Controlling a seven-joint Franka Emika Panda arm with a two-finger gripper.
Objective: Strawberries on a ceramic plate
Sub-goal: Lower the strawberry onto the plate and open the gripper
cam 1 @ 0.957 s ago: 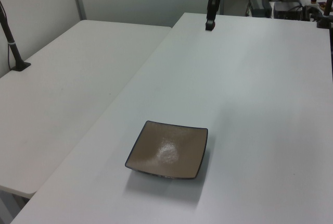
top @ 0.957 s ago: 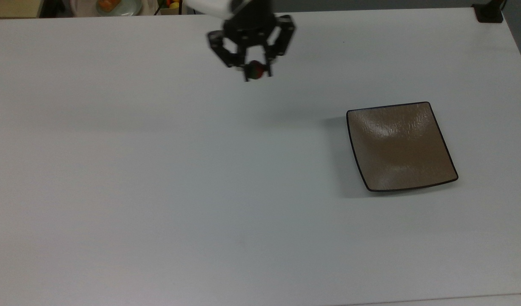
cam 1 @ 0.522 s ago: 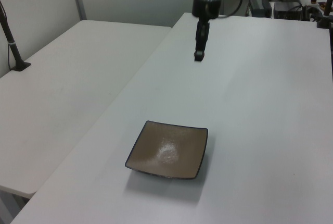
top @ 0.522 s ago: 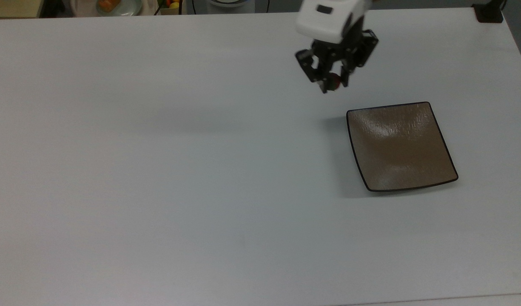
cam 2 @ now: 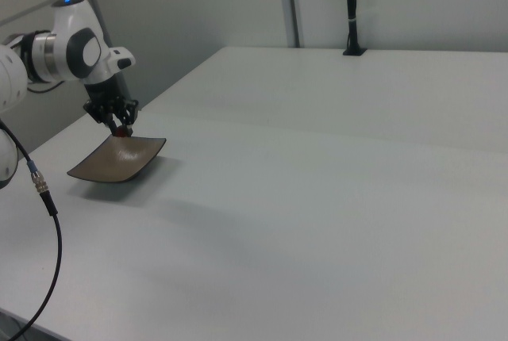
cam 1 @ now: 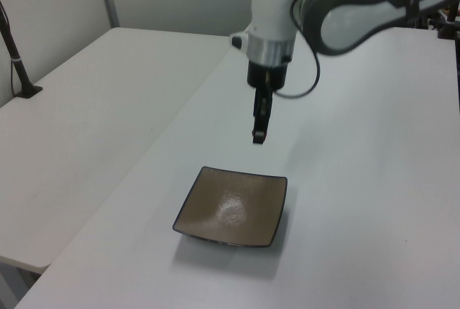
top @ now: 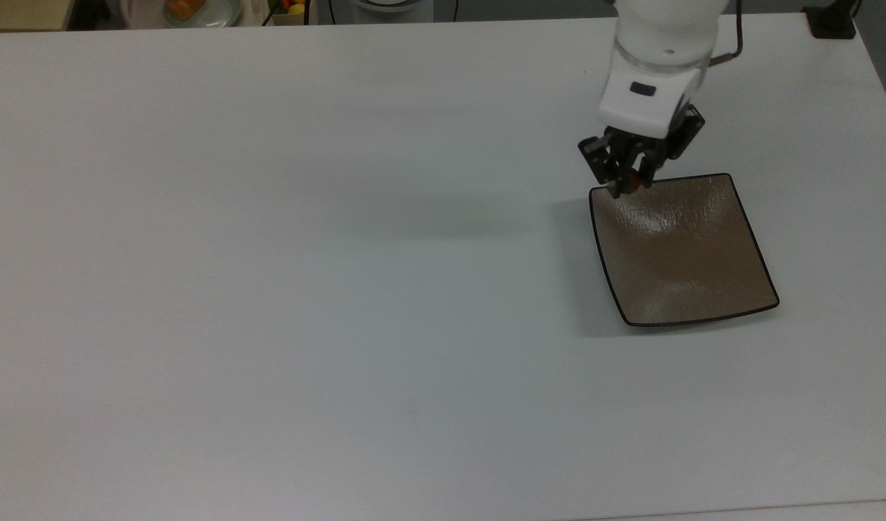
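In the top view, the black two-finger gripper [top: 628,181] under its white wrist has crossed from the far middle of the white table [top: 269,289] to the square brown-tan glazed ceramic plate [top: 685,253] within the last second, and now hangs over the plate's far corner on the top view's left; its fingers are closed on the tiny dark red strawberry [top: 634,179], of which only a red speck shows between them. The plate lies exactly where it lay a second ago, so the carry is nearly over and what remains, by my judgement, is a short move inward to the plate's middle, a descent and a release. In the left view the arm has swung in from the far end of the table, and the gripper [cam 1: 258,136] now hovers well above the table just beyond the plate's [cam 1: 231,208] far edge; the berry is probably tucked between the fingertips, though here it is too small to make out. In the right view the gripper [cam 2: 120,128] sits just above the plate's [cam 2: 115,160] raised far edge, with a red dot of strawberry [cam 2: 121,129] at its tip, clear of the glaze
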